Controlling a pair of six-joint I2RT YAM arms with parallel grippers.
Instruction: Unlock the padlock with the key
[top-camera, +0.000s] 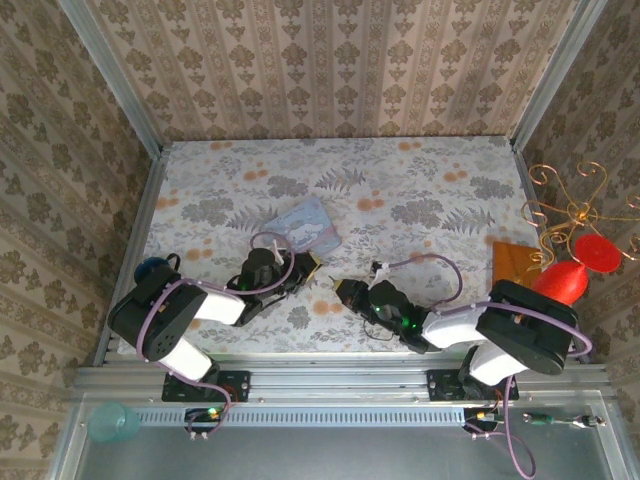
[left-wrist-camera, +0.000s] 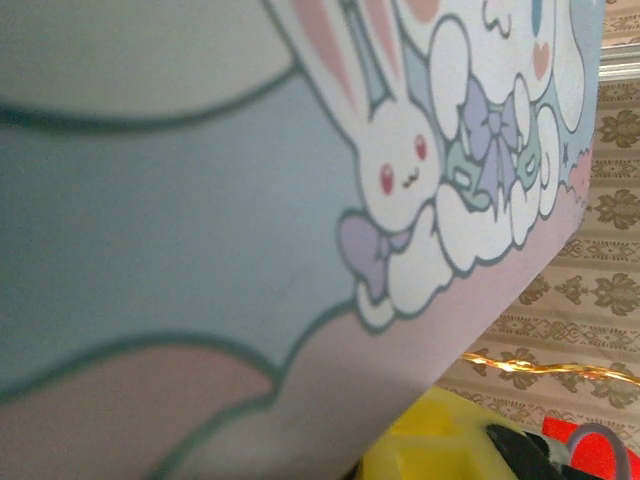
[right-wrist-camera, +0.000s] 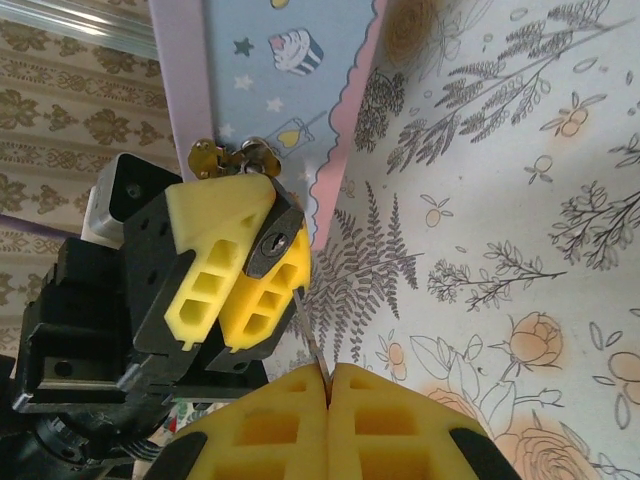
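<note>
Body of the padlock hidden between fingers of the left gripper. Bow of the key hidden within pads of the right gripper. Cartoon tin blurred, cropped by the frame.

Pale blue tin with white bunny print, blackish padlock, grey-and-orange floral tablecloth, beige damask walls.

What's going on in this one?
An unlocking attempt is under way. The left gripper is clamped on the small dark padlock, at the edge of the pale blue cartoon tin, with the keyhole facing the other arm. The right gripper is shut on the thin key, blade pointing toward the lock. The key's tip sits just beside the lock body and is not yet in the keyhole.
</note>
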